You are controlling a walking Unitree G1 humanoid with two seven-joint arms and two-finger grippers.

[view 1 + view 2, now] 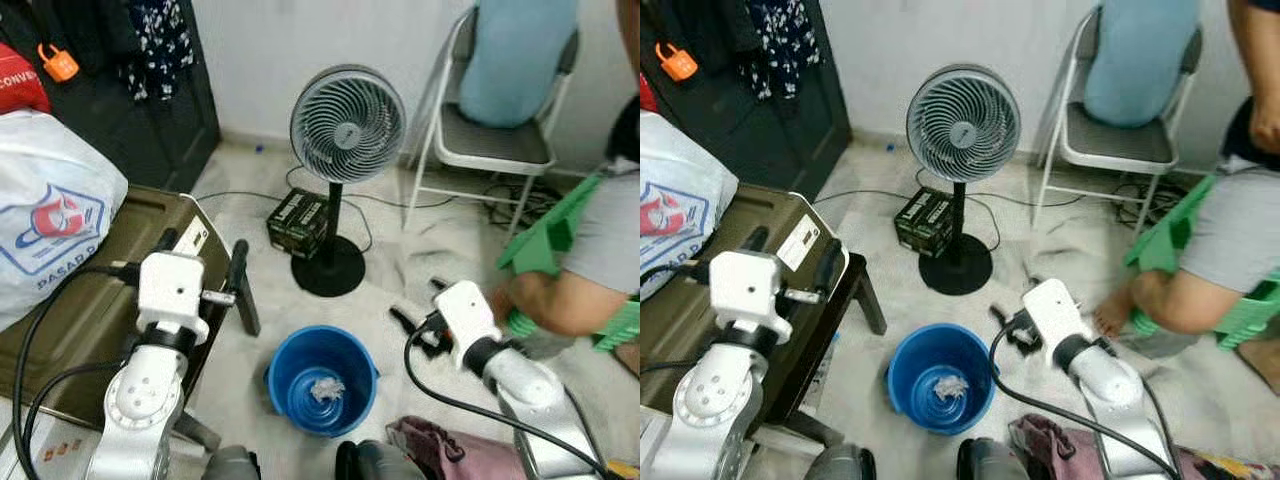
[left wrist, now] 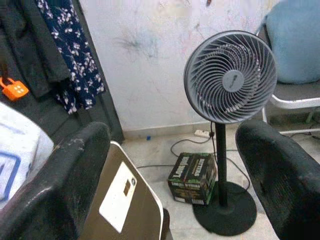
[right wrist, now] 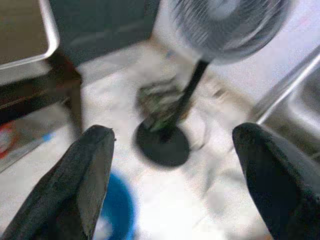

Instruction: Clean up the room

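A blue bucket stands on the floor between my arms, with a crumpled white scrap at its bottom. My left gripper is raised over the edge of an olive-green table, left of the bucket. Its fingers are spread wide with nothing between them. My right gripper hovers high over the floor just right of the bucket, open and holding nothing. Between its fingers, the right wrist view looks towards the fan's base and the bucket's rim. A pink cloth lies by my feet.
A grey standing fan and a dark carton stand ahead, with cables on the floor. A folding chair is at the back right. A person crouches at the right by a green plastic stool. A white bag lies on the table.
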